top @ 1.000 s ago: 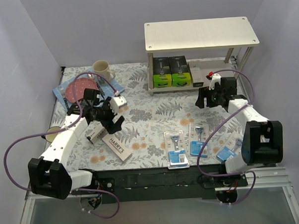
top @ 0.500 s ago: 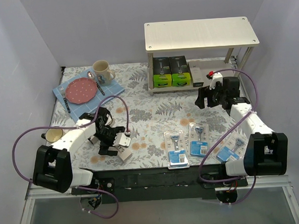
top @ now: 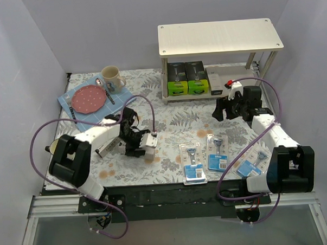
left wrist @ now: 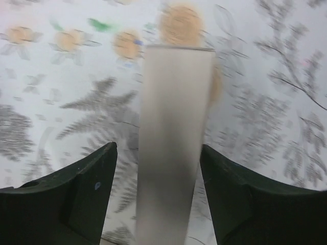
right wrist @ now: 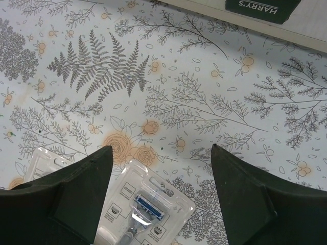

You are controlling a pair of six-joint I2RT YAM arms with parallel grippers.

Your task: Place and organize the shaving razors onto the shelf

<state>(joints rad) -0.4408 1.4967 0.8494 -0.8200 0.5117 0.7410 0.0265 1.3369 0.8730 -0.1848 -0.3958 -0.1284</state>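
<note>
**Left arm swung in over the cloth, slim box between its fingers**

Since a second earlier, the left gripper (left wrist: 158, 148) had dropped from above the near-left corner and moved toward the middle of the floral tablecloth (top: 169, 122). The white box that had lain near the front edge was no longer at that spot. The right arm had barely shifted.

In the left wrist view, a slim white box (left wrist: 173, 127) ran lengthwise between the left gripper's fingers, blurred. One finger sat against its edge and a strip of cloth showed on the other side, so I could not tell whether the claw was clamped on it or only straddling it. A second HARRY'S box (top: 106, 149) lay flat on the cloth beside the left arm.

The right gripper (right wrist: 161, 148) hung over bare cloth just in front of the shelf (top: 219, 37), its fingers spread wide with nothing between them.

On the shelf's lower board, two black-and-lime-green boxes (top: 187, 78) stood side by side, touching, with a pale, dark-ended HARRY'S pack (right wrist: 261, 6) just beside them. The top board held nothing. Three blister packs (top: 193, 162) (top: 218, 152) (top: 252, 165) lay flat near the front edge, well apart from the shelf.
</note>
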